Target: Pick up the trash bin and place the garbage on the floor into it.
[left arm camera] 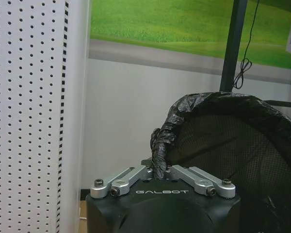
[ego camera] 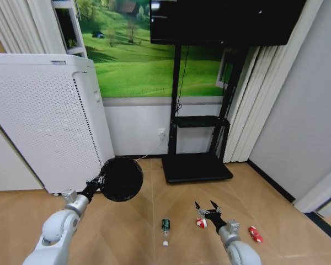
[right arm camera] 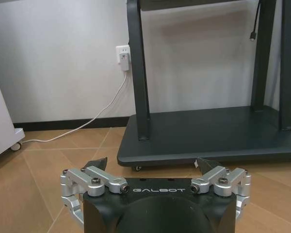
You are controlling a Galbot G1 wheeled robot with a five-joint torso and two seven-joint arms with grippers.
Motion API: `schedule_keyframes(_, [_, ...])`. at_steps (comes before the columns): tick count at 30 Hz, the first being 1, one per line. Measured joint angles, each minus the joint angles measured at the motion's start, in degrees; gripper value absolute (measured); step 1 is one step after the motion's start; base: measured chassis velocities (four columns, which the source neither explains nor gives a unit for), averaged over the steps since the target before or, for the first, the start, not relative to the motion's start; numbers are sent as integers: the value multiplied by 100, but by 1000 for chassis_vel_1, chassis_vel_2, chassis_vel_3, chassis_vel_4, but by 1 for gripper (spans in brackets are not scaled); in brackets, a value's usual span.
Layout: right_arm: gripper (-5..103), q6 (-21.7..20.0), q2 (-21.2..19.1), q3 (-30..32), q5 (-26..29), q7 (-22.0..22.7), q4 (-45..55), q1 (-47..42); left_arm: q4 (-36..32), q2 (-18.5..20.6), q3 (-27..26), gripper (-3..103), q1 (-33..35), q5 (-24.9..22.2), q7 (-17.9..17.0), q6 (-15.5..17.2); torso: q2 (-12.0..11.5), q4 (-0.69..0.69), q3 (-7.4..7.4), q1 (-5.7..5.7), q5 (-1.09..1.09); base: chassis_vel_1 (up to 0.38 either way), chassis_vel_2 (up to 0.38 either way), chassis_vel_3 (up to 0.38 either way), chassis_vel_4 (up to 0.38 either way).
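The left gripper (ego camera: 101, 180) pinches the trash bin (ego camera: 121, 179) by its rim, lifted and tipped sideways. The right gripper (ego camera: 208, 210) hangs spread over the red-and-white scrap (ego camera: 201, 222). The green bottle (ego camera: 165, 227) lies on the floor (ego camera: 132, 232), neck toward the robot.

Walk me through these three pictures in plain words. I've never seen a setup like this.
It is a wheeled robot with two arms. The wide picture looks down from its head; the others come from cameras on each wrist.

The left gripper is shut on the rim of the trash bin, a small black lined basket, holding it off the floor beside a white perforated appliance. The left wrist view shows that pinch close up.

The right gripper hangs open and low, just over a crumpled red-and-white scrap. A small green bottle and a small red piece also lie on the wood floor. Behind stands a black TV stand.
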Motion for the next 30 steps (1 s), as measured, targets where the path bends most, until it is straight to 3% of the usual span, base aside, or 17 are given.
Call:
schedule_keyframes(6, [100,-166,78,-381,45,243,-223,-24,45,19,30,4,-40,2,3,0,1,-1,-3,-1,1,-4,-15,-7,-3])
schedule_keyframes(11, [100,-911,191,-1018,904,689,-484,68,56,27,82,4,-39,35,16,0,1,-1,-3,-1,1,12,-5,-11,4])
schedule_keyframes(13, [100,-1112,231,-1159,1081,669,-601,152,56,23,99,4,-16,62,28,0,1,1,-2,-1,2,0,0,0,0])
schedule_keyframes(15, [100,-1267,207,-1284,1136,293,-781,255,55,17,118,4,13,80,34,0,1,0,-2,-1,1,0,0,0,0])
schedule_keyframes(16, [100,-1267,207,-1284,1136,293,-781,255,55,17,118,4,13,80,34,0,1,0,-2,-1,1,0,0,0,0])
schedule_keyframes(17, [100,-1215,86,-1395,1031,-167,-975,346,48,15,129,4,38,93,41,0,1,1,-2,-1,2,0,0,0,0])
schedule_keyframes(19, [100,-1090,-69,-1449,712,-674,-1179,439,31,1,129,4,63,105,44,0,0,0,-2,-1,2,0,0,0,0])
schedule_keyframes(23, [100,-849,-179,-1380,473,-956,-1316,480,16,-30,114,4,94,107,46,-1,0,-1,-2,-1,2,0,0,0,0])
schedule_keyframes(27, [100,-527,-204,-1192,251,-933,-1357,462,12,-48,70,4,127,107,63,-4,1,-1,-2,0,2,0,0,0,0])
schedule_keyframes(28, [100,-366,-202,-1033,217,-544,-1290,418,2,-58,32,4,151,109,91,-9,0,-2,-2,-1,3,0,0,0,0])
schedule_keyframes(30, [100,-336,-202,-911,212,-375,-1198,401,-11,-65,18,4,163,109,108,-9,1,0,-2,-1,2,0,0,0,0])
